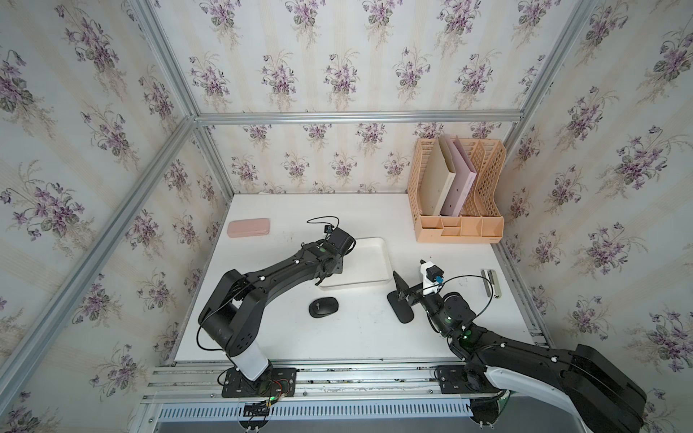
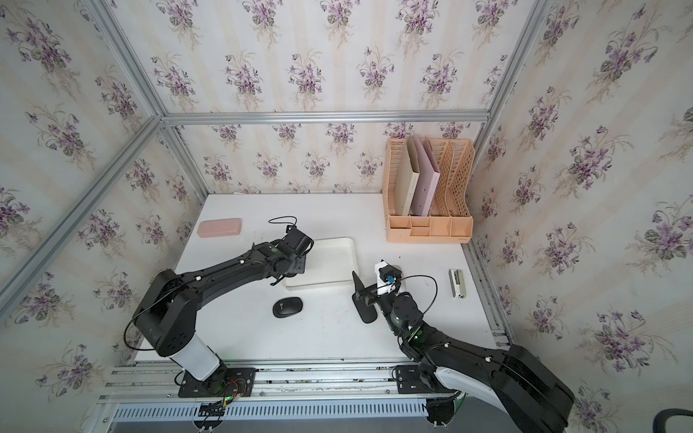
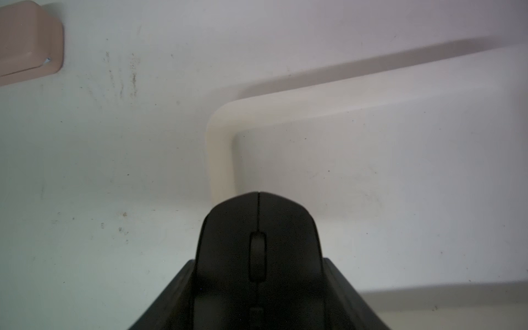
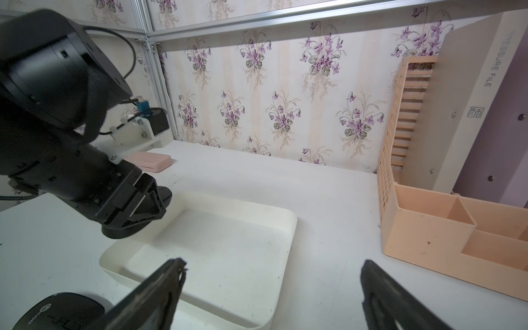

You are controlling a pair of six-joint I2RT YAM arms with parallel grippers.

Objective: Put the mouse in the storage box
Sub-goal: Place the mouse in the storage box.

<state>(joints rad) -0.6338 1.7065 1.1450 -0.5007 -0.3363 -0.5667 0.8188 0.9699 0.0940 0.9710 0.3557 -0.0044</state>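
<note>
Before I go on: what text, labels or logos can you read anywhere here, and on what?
"PRESSURE FILE": spine of the beige file folder in the peach file rack.
Square emblem below it: not legible.
Loose black mouse on the table: white logo and lettering, too blurred to read.
Held black mouse, in the left gripper: no text shows.

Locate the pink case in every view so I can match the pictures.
Top view: pink case lies left of and beyond the storage box.
Top view: pink case, same place.
Left wrist: only one end of the pink case shows, at the frame edge.
Right wrist: pink case beyond the storage box's far corner.
Shared landmark: the storage box.
</note>
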